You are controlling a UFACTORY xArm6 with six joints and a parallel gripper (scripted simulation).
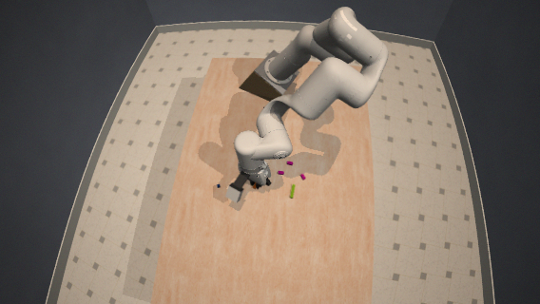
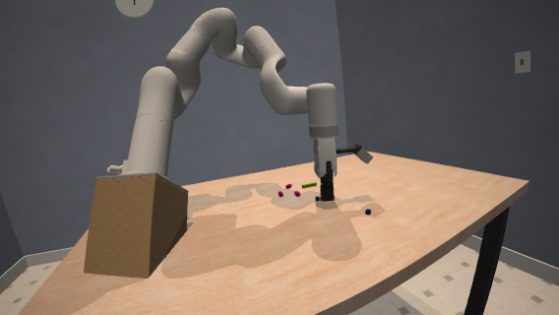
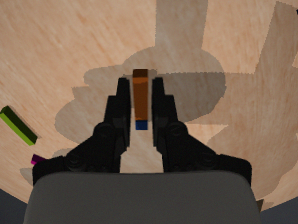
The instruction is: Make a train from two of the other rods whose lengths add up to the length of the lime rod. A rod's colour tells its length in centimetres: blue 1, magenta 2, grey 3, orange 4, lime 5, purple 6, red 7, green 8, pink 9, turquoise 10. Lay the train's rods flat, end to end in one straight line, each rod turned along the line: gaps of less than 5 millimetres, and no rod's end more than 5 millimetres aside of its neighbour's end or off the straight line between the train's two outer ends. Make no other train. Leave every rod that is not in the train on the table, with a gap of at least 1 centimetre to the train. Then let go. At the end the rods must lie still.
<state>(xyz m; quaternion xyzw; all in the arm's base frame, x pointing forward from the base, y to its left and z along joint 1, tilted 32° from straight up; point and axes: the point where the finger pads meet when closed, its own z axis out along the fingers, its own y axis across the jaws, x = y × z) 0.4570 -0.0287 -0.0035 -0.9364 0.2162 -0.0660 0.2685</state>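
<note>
- Now, at the wrist camera's centre, the orange rod [image 3: 140, 99] lies flat on the table [image 2: 443, 197] between my fingers. It points towards 12 o'clock, and a blue rod [image 3: 141, 124] sits at its 6 o'clock end.
- The two look end to end and in line. I see no gap between them from this view, though the joint is partly shaded.
- Orange and blue together should match the lime rod [image 3: 17, 125], so I judge the step in hand to be the release.
- To do it well, I should part both fingers evenly so neither drags the orange rod sideways.
- Then I should lift straight up, with no twist or slide, so the blue rod is not nudged off the line.
- My gripper [image 3: 141, 93] is only slightly open, a little wider than the orange rod. A thin strip of table shows on each side, so I judge that it clamps nothing.
- I cannot tell whether a pad brushes the rod lower down.
- In the top view, the lime rod lies well apart at about 3 o'clock from me.
- The magenta rods [image 1: 280, 172] lie at about 1 to 2 o'clock.
- A second blue rod [image 1: 218, 185] lies at about 9 o'clock. All of these look far enough from the train.
</note>
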